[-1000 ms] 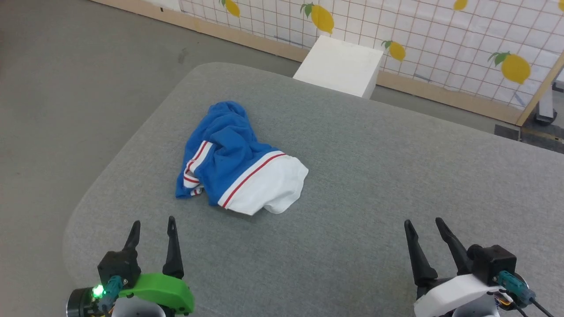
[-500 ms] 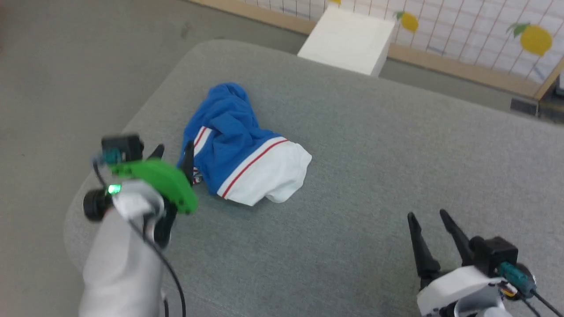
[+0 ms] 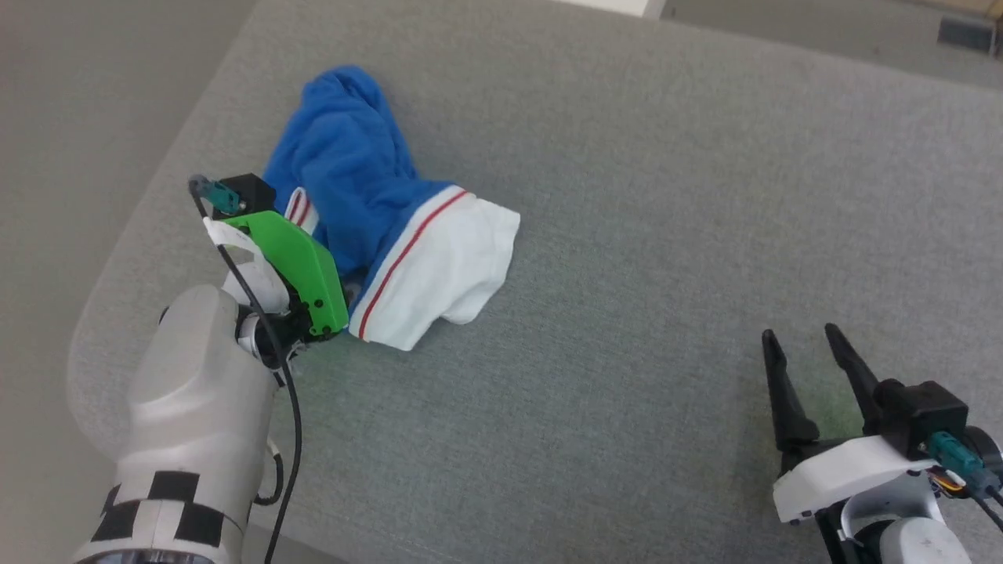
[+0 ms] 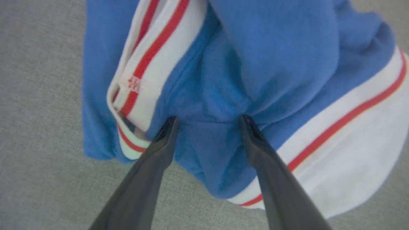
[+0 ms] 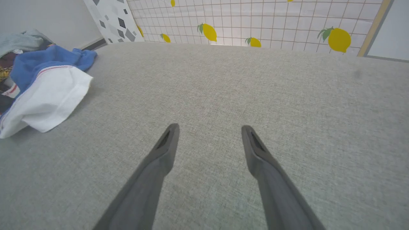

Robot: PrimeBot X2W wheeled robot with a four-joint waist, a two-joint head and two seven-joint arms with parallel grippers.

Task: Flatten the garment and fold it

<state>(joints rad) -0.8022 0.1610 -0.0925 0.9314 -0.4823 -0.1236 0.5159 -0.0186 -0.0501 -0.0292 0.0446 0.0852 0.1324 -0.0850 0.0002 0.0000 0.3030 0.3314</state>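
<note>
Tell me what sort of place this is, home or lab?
Probably a staged test room, not a home: a grey fabric-covered table, a lemon-print grid partition, and a heap of clothes at the side.

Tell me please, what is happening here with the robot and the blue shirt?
The robot's left gripper is down at the crumpled garment on the grey table, its jaws open either side of a blue fold, not yet closed. The right gripper hovers open, apart from it. Nothing is flattened or folded.
</note>
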